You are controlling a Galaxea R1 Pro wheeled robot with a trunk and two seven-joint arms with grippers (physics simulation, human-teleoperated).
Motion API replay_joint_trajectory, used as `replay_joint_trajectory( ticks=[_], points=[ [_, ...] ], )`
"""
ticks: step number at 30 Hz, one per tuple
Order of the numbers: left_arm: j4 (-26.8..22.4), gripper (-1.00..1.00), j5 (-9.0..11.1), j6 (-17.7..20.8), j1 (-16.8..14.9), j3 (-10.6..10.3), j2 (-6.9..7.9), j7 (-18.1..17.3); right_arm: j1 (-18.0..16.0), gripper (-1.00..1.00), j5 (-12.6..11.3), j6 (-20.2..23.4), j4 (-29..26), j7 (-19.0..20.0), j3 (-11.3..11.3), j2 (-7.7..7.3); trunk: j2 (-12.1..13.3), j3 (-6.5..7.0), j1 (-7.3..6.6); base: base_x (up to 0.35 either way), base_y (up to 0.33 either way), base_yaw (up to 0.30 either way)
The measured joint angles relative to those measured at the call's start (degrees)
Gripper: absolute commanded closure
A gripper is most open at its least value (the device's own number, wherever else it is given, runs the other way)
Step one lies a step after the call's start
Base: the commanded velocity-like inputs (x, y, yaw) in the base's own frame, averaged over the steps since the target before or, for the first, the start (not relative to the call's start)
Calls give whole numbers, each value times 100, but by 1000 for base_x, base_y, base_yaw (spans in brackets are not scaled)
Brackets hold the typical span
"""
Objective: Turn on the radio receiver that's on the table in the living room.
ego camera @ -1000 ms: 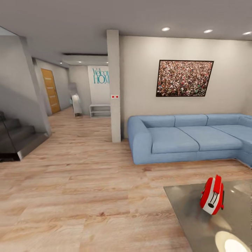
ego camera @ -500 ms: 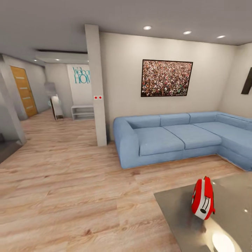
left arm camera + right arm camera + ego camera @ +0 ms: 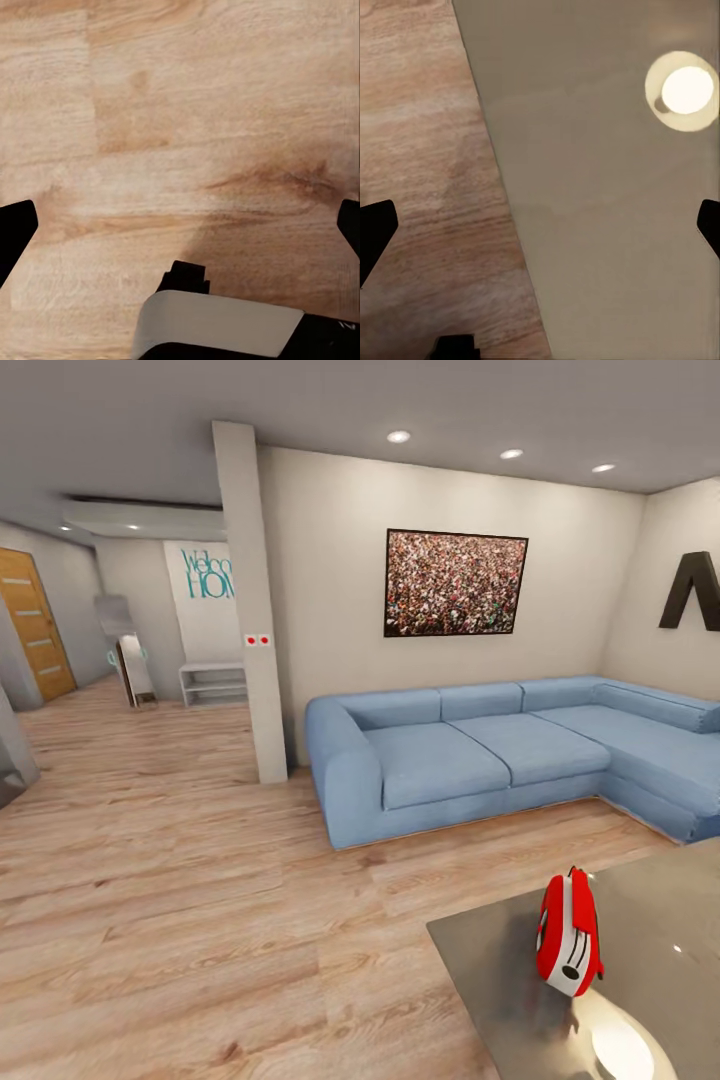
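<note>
Near the table's (image 3: 680,920) back-left corner the radio receiver (image 3: 568,935) stood upright, untouched; my left gripper (image 3: 180,225) hung spread over bare floor (image 3: 187,112), my right gripper (image 3: 540,225) spread above the table edge, presumably ready for approach.

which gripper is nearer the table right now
Right. The right gripper hangs open over the table edge, with glossy top under it. The left gripper hangs open over bare wood floor, no table beneath.

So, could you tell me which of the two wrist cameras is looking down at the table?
The right one: the glossy table top lies beneath the right tool, while the left tool hangs over bare wood floor.
</note>
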Motion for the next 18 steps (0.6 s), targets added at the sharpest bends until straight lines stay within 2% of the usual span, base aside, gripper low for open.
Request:
replay_joint_trajectory(
  ticks=[3,6,7,8,9,13,15,16,18],
  points=[
    [120,-100,5,1,0,-13,-18,-2,-6,-100,238,37,-74,30,-28,0,0,0,0,0,0,0],
    [152,-100,9,-15,0,-6,3,-6,-8,-100,305,73,-361,40,-43,0,0,0,0,0,0,0],
    [158,-100,35,-85,0,4,18,-10,-10,-100,310,163,-623,45,-47,0,0,1,0,0,0,0],
    [161,-100,48,-234,-1,8,25,-13,-12,-100,306,391,-893,49,-51,0,0,1,0,0,0,0],
    [165,-100,58,-508,-1,12,29,-18,-17,-100,295,882,-1366,54,-60,0,0,1,0,0,0,0],
    [167,-100,68,-813,0,16,34,-46,-18,-100,250,1812,-2537,65,-88,0,0,1,0,0,0,0],
    [167,-100,70,-866,-2,17,31,-52,-19,-100,24,2069,-3174,61,-102,-5,0,1,0,0,0,0],
    [167,-100,70,-878,-1,17,29,-52,-19,-100,-218,2185,-3455,61,-143,-19,0,1,0,0,0,0],
    [167,-100,71,-889,0,17,33,-48,-18,-100,-523,2417,-3713,64,-412,-63,0,0,0,0,0,0]
  ],
)
